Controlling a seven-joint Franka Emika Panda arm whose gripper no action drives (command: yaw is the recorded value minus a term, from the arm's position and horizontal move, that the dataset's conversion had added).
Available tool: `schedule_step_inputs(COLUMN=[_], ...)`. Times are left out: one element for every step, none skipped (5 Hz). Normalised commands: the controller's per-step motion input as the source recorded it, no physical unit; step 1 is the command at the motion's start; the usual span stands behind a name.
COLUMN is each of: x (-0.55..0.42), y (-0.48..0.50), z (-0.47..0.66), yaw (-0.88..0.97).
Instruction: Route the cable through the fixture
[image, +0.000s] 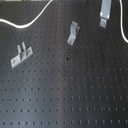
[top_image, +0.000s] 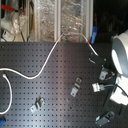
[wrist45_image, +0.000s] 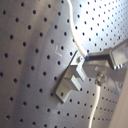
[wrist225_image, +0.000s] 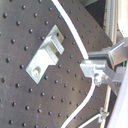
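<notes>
White cable (wrist225_image: 75, 37) pinched in pincer (wrist225_image: 89, 70).

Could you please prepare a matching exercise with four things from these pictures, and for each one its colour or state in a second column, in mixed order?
Column one:
1. cable
2. bracket in the second wrist view
3. board
4. hand

Column two:
A. silver metal, fixed flat on the board
B. closed on the cable
C. white, lying in loose curves
D. black, full of small holes

Pairs: 1-C, 2-A, 3-D, 4-B
</notes>
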Motion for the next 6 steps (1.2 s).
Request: schedule_step_inputs(x=[0.002,0.238,0.003,-0.218,0.030,-0.071], y=[-0.002,0.129,0.014,-0.172,-0.037,-0.247], z=[0.03,0.34,0.40,0.46,0.00,0.04], yaw=[0.00,-0.18,-0.43,-0.27,0.00,0.00])
